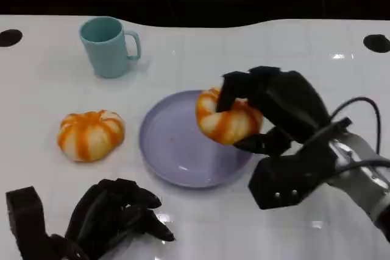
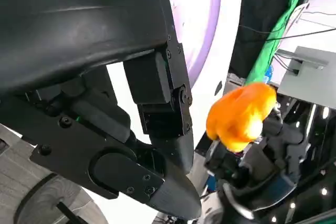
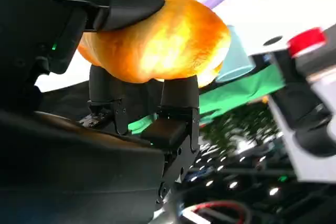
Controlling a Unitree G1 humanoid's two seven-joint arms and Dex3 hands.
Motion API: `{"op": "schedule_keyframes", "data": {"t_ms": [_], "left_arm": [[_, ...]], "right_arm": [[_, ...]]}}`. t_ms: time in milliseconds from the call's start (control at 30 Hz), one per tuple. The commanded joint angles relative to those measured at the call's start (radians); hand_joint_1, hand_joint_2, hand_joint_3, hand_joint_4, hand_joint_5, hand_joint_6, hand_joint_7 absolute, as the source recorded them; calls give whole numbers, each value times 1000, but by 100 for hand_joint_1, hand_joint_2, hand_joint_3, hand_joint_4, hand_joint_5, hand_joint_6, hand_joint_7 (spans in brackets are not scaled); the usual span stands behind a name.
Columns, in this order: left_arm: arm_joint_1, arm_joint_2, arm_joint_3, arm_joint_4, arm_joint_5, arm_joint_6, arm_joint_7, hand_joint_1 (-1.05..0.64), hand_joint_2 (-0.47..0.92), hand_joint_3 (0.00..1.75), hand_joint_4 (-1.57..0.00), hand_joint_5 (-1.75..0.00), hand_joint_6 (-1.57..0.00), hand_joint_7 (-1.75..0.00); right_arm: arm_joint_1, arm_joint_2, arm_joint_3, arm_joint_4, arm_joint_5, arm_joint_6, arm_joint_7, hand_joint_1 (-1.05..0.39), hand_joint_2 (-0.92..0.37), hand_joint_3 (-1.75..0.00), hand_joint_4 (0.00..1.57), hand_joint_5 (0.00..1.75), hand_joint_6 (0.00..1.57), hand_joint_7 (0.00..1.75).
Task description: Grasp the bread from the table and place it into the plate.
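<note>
The right hand [image 1: 256,111] grips a bread [image 1: 226,117] above the plate's [image 1: 167,147] right part; another bread [image 1: 90,134] lies left of the plate.

A lab-like test setup: white table [image 1: 256,41], green backdrop cloth [image 2: 278,30], loose cables [image 2: 294,30].

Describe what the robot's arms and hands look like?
Both hands are black and blocky, with many jointed fingers: the left hand and the right hand. Small screws dot the finger casings. A silver forearm follows the right hand, with thin black cables looping over its wrist.
</note>
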Motion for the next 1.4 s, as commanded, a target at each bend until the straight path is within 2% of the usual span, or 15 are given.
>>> {"op": "schedule_keyframes", "data": {"t_ms": [33, 167, 300, 433, 467, 500, 533, 633, 667, 733, 767, 867, 967, 1133, 1400], "left_arm": [[8, 17, 4, -1, -4, -2, -1, -101, 78, 0, -157, -32, -157, -7], [11, 20, 0, -3, 3, -11, 0, -101, 78, 0, -157, -32, -157, -7], [10, 22, -2, 1, 7, -21, 0, -101, 79, 1, -157, -31, -157, -6], [9, 21, -3, 3, 5, -21, 1, -102, 79, 1, -157, -31, -157, -7], [9, 21, -2, 3, 2, -19, -1, -102, 79, 0, -157, -31, -157, -6], [9, 20, -2, 2, 1, -17, -1, -101, 79, 0, -157, -31, -157, -6], [10, 20, -4, -2, 4, -15, 5, -102, 79, 0, -157, -31, -157, -6], [12, 20, -5, -5, 6, -14, 7, -102, 79, 0, -157, -32, -157, -7], [12, 20, -4, -5, 3, -13, 4, -102, 79, 0, -157, -31, -157, -7], [12, 20, -3, -5, -1, -11, 0, -101, 79, 0, -157, -31, -157, -6], [11, 19, -3, -2, -2, -10, -1, -101, 79, 0, -157, -31, -157, -6], [13, 17, -3, -3, -2, -12, 0, -101, 78, 0, -157, -31, -157, -6], [18, 16, -7, -11, 4, -17, 6, -102, 79, 0, -157, -32, -157, -7], [26, 15, -10, -26, 4, -13, 10, -102, 79, 0, -157, -32, -157, -8], [27, 14, -13, -34, 7, -9, 17, -103, 79, 0, -157, -33, -157, -8]], "right_arm": [[-58, 45, 25, 96, 0, -28, 25, -15, -35, -136, 96, 175, 81, 166], [-109, 97, 54, 188, -21, -28, 8, -14, -34, -127, 95, 175, 75, 174], [-139, 132, 62, 249, -28, -22, 3, -14, -38, -124, 93, 175, 75, 170], [-151, 145, 58, 279, -10, -17, 34, -15, -45, -115, 87, 172, 82, 138], [-152, 147, 56, 284, -6, -18, 37, -17, -46, -108, 83, 163, 83, 120], [-154, 146, 57, 287, -5, -12, 49, -18, -47, -105, 82, 159, 83, 112], [-156, 144, 59, 289, -7, -10, 54, -23, -53, -92, 76, 149, 78, 97], [-156, 140, 62, 289, -12, -9, 62, -29, -62, -73, 67, 132, 70, 72], [-153, 133, 63, 281, -13, -12, 70, -32, -65, -68, 62, 124, 66, 65], [-143, 117, 66, 254, -16, -5, 92, -44, -84, -35, 53, 90, 56, 42], [-134, 106, 68, 231, -22, 7, 103, -53, -89, -29, 45, 78, 49, 32], [-108, 79, 79, 157, -48, 54, 138, -69, -92, -32, 26, 61, 33, 19], [-73, 56, 74, 72, -44, 98, 190, -78, -92, -38, 15, 52, 23, 10], [-24, 25, 65, -43, -49, 142, 233, -85, -92, -43, 13, 49, 18, 5], [65, -39, 37, -194, -18, 137, 284, -86, -92, -46, 15, 49, 21, 6]]}}
